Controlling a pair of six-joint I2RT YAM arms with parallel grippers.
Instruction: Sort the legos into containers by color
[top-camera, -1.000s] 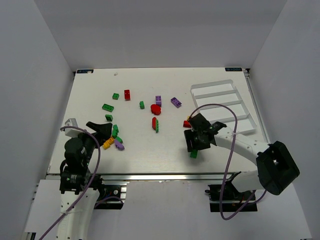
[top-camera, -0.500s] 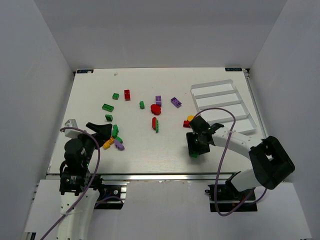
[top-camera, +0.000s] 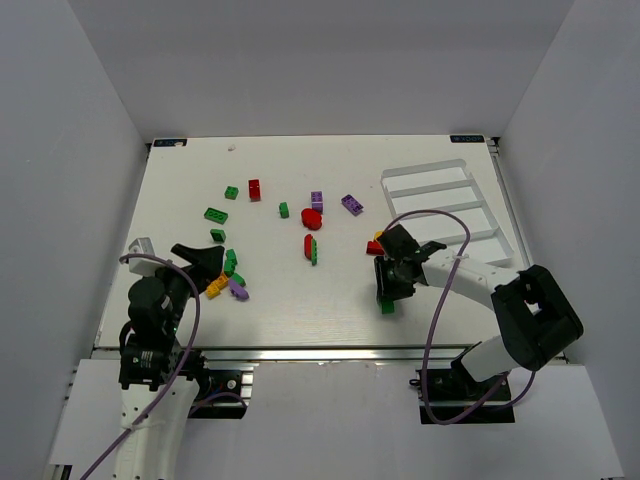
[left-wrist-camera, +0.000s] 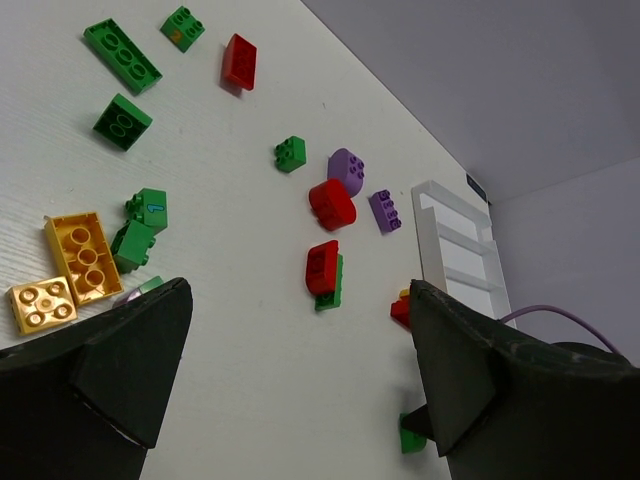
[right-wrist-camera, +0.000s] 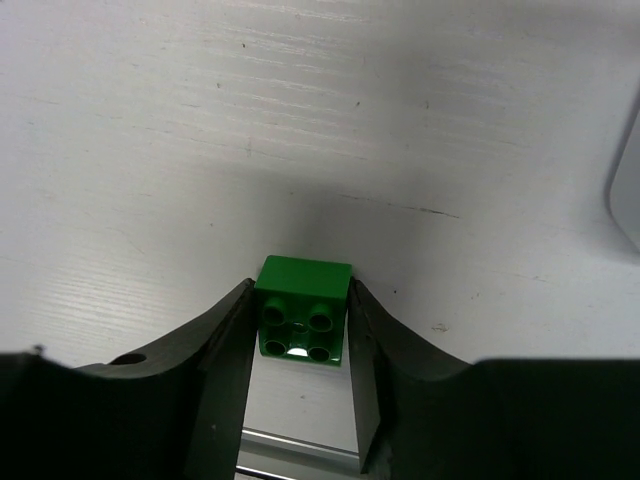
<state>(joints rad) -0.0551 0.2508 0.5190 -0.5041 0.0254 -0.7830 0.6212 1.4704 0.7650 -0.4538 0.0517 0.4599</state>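
My right gripper (top-camera: 388, 290) is shut on a green brick (right-wrist-camera: 303, 305), both fingers pressed against its sides, low over the table near the front edge; the brick also shows in the top view (top-camera: 387, 306). My left gripper (top-camera: 205, 262) is open and empty above a cluster of yellow, green and purple legos (top-camera: 225, 280). Other legos lie across the table: a red and green pair (top-camera: 310, 247), a red rounded piece (top-camera: 312, 218), purple ones (top-camera: 351, 204), green ones (top-camera: 215, 214). The white four-compartment tray (top-camera: 425, 166) stands at the far right.
A red and yellow piece (top-camera: 374, 246) lies just behind my right gripper, left of the tray. The table's front edge with its metal rail (right-wrist-camera: 300, 445) is right below the held brick. Grey walls enclose the table.
My right arm has lowered slightly and its gripper has settled around the green brick, which stays in the same spot. The left arm has not moved.
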